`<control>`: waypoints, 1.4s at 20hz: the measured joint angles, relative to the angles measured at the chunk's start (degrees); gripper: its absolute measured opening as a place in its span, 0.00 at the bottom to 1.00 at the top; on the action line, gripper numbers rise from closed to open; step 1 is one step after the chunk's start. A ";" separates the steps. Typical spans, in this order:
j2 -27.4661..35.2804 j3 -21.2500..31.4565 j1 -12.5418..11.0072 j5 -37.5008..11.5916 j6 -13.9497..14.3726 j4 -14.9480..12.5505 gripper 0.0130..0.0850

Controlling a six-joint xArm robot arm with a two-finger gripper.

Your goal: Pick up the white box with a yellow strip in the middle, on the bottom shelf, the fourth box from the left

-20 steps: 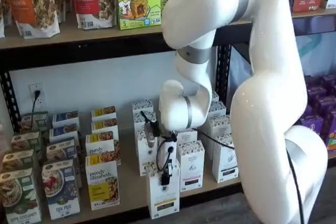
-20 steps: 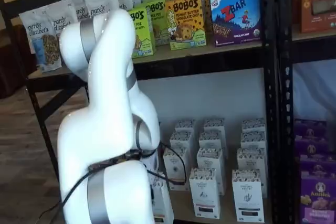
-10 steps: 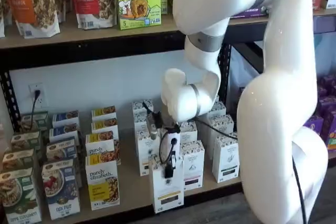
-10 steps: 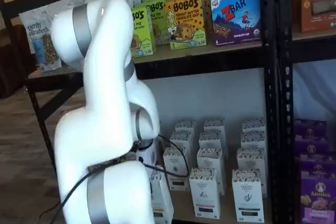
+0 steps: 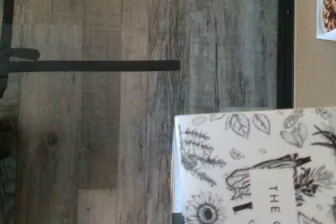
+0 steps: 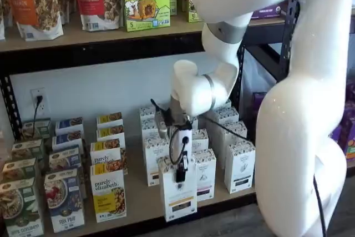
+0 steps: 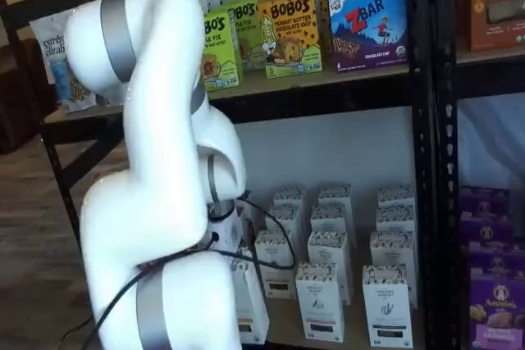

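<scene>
Clearly the white box (image 6: 178, 192) hangs lifted at the bottom shelf's (image 6: 138, 201) front edge, the gripper (image 6: 181, 175) at its twelve o'clock, clamped on it (only the wrist view shows its botanical print (image 5: 252, 166)).

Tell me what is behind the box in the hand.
In a shelf view the white box is held up at the shelf's front edge under the hand, which covers its top. Behind it stand more white boxes in a row; those farther back are partly hidden by the arm.
</scene>
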 joint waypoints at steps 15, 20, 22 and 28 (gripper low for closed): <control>-8.68 2.71 -0.95 6.66 -0.67 0.11 0.50; -11.21 3.32 -1.17 8.57 -0.25 -0.47 0.50; -12.41 3.59 -1.24 9.51 -0.25 -0.49 0.50; -15.72 4.18 -1.22 12.15 0.07 -0.62 0.50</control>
